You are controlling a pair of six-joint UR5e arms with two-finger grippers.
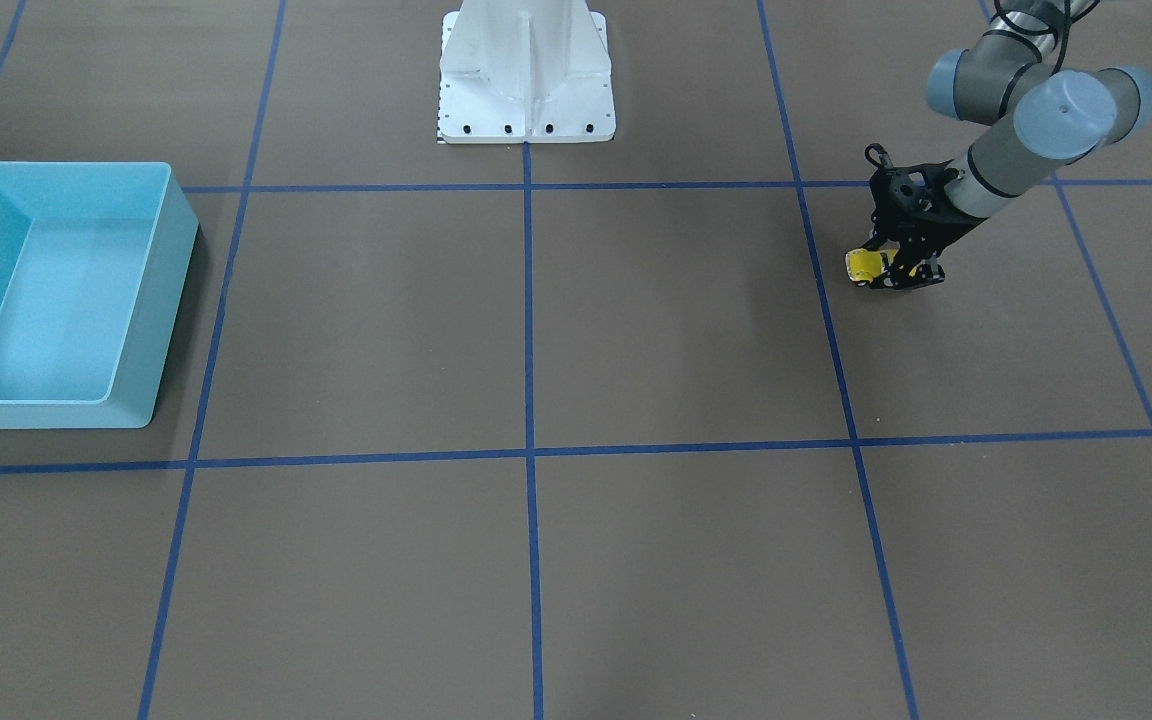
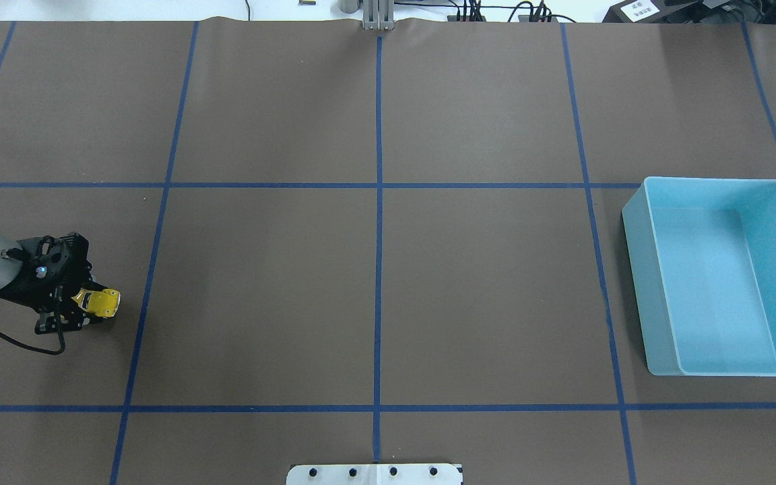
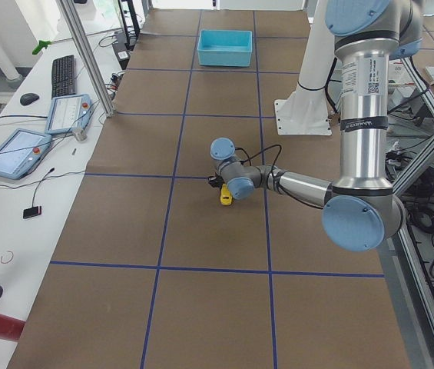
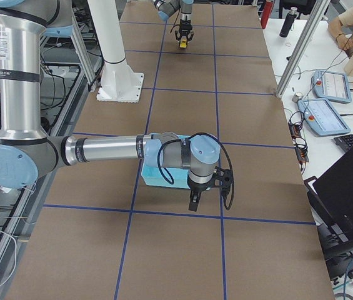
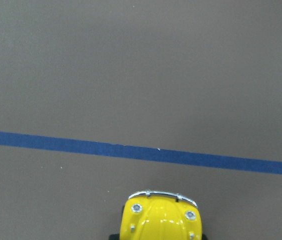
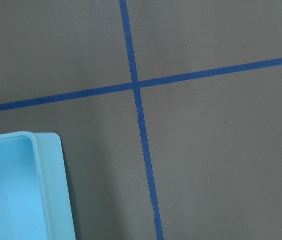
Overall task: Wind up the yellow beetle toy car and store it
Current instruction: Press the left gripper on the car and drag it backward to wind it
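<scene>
At the lower left of the overhead view, my left gripper (image 2: 83,307) is clamped on the yellow beetle toy car (image 2: 100,302). The car's nose faces a blue tape line (image 5: 141,152). At that view's right edge sits the light blue bin (image 2: 647,283), well apart from the car. My right gripper (image 4: 195,201) hangs just beside the bin; its fingers are apart.

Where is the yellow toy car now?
In the overhead view the yellow beetle toy car is at the far left, in the left gripper, far from the light blue bin.
</scene>
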